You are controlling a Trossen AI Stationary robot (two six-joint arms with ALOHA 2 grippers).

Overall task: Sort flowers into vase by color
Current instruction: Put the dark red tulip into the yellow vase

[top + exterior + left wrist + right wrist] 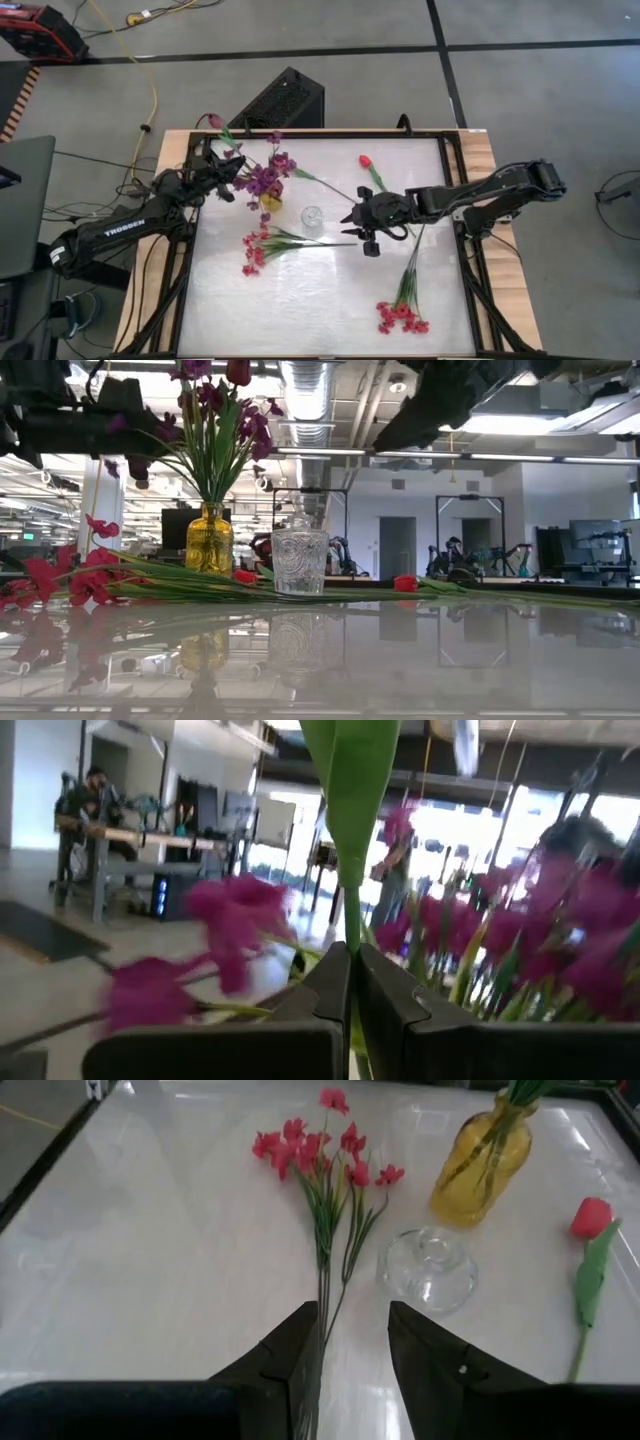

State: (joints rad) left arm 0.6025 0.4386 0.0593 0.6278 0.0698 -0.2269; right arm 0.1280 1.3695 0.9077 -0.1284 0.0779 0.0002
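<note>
A yellow vase (pixel 271 203) at the table's left holds purple flowers (pixel 262 178); it also shows in the low view (pixel 210 540). My left gripper (pixel 228 168) is beside these blossoms, shut on the green stem of a dark maroon tulip (pixel 214 121). A clear glass vase (pixel 312 217) stands mid-table. A red-pink spray (pixel 254 250) lies flat, its stems pointing right. My right gripper (pixel 348 227) is open, its fingers well above the table. A red tulip (pixel 366 160) and a second red-pink spray (pixel 400 316) lie on the table. My left gripper pinches the maroon tulip's green stem (pixel 350 935) between its two shut fingers. The stem rises past the fingertips, lifted off the table, with the blossom (pixel 238 370) high above the yellow vase. The purple flowers hide the stem's lower end.
A black box (pixel 283 100) stands on the floor past the table's far edge. Dark rails (pixel 462 200) frame the white tabletop. There is bare tabletop along the near edge between the two red-pink sprays.
</note>
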